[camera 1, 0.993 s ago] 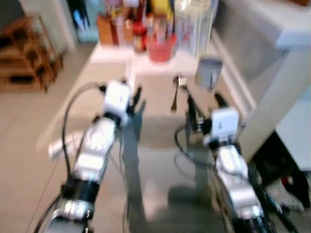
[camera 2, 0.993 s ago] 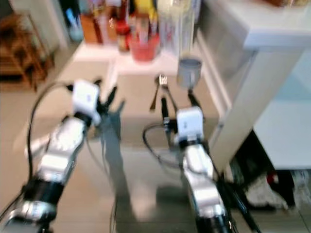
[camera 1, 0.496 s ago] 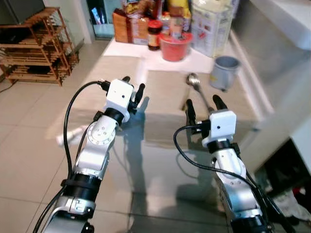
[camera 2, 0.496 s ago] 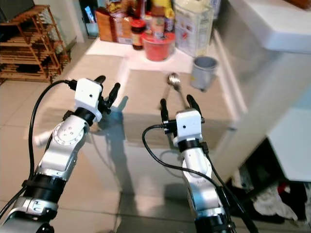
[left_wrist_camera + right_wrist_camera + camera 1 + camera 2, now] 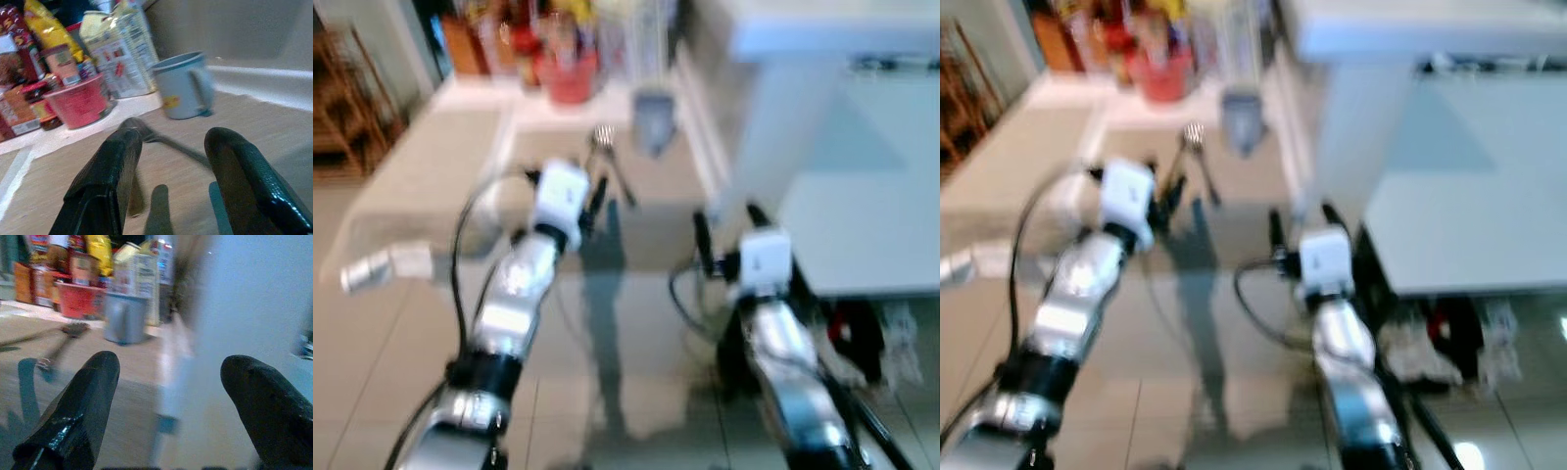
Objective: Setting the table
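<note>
A spoon and fork point(image 5: 607, 162) lie on a beige surface point(image 5: 431, 186), with a grey mug point(image 5: 653, 117) just beyond them. My left gripper point(image 5: 576, 181) is open and empty, held close before the cutlery. In the left wrist view the spoon point(image 5: 146, 133) lies between and past the fingers, with the mug point(image 5: 185, 85) behind it. My right gripper point(image 5: 726, 223) is open and empty, further right beside a white cabinet. In the right wrist view the mug point(image 5: 124, 317) and cutlery point(image 5: 63, 340) lie off to one side. The head views are blurred.
A red bowl point(image 5: 570, 83), a carton point(image 5: 122, 49) and several jars and packets stand at the back. A white cabinet point(image 5: 842, 196) stands on the right with clutter on the floor beneath it. A wooden rack point(image 5: 337, 108) and a pale object point(image 5: 386, 266) lie left.
The whole picture has swung and blurred, so the camera has turned right; the white cabinet now takes up the right side. Both grippers stay open and empty.
</note>
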### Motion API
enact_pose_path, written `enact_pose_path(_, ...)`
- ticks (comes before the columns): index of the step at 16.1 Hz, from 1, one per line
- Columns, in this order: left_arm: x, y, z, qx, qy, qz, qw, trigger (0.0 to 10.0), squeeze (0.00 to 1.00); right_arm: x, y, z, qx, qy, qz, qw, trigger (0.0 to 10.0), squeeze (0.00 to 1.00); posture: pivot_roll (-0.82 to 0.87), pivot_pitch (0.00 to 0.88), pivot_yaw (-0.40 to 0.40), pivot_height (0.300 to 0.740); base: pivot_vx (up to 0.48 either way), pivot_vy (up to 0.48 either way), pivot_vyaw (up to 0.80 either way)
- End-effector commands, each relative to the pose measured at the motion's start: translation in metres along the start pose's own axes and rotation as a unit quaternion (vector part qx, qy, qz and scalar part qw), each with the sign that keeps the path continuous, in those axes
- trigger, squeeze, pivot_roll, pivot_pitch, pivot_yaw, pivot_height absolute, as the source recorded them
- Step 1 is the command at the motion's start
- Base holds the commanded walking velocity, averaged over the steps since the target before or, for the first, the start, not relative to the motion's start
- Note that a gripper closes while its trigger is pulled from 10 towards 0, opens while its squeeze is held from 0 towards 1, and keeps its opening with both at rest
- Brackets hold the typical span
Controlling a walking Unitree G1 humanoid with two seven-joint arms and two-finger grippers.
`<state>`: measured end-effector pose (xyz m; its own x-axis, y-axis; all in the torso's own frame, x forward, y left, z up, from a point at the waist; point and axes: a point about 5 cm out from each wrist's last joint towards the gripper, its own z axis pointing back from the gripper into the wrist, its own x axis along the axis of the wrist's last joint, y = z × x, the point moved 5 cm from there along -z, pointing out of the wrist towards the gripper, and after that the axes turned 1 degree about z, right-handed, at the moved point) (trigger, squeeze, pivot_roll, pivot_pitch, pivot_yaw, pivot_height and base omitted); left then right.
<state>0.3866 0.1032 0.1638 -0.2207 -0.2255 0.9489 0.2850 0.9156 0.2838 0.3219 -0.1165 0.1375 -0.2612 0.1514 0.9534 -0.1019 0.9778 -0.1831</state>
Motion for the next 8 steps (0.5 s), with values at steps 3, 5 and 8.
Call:
enact_pose_path(3, 0.0028, 0.0078, -0.0025, 0.005, -0.001, -0.001, 1.0, 10.0, 0.0, 0.006, 0.0045, -0.0034, 0.007, -0.009, -0.003, 1.0, 10.0, 0.0, 0.02, 0.0, 0.033, 0.731, 0.16, 0.0, 0.0)
enact_pose_path(5, 0.0042, 0.008, -0.0034, 0.007, -0.003, -0.004, 1.0, 10.0, 0.0, 0.006, 0.0045, -0.0031, 0.007, -0.009, -0.003, 1.0, 10.0, 0.0, 0.02, 0.0, 0.032, 0.731, 0.48, 0.0, 0.0)
enact_pose_path(8, 0.0071, 0.0083, -0.0045, 0.009, -0.01, -0.004, 1.0, 10.0, 0.0, 0.0049, 0.002, -0.0013, 0.005, -0.007, -0.002, 1.0, 10.0, 0.0, 0.01, 0.0, 0.033, 0.731, 0.48, 0.0, 0.0)
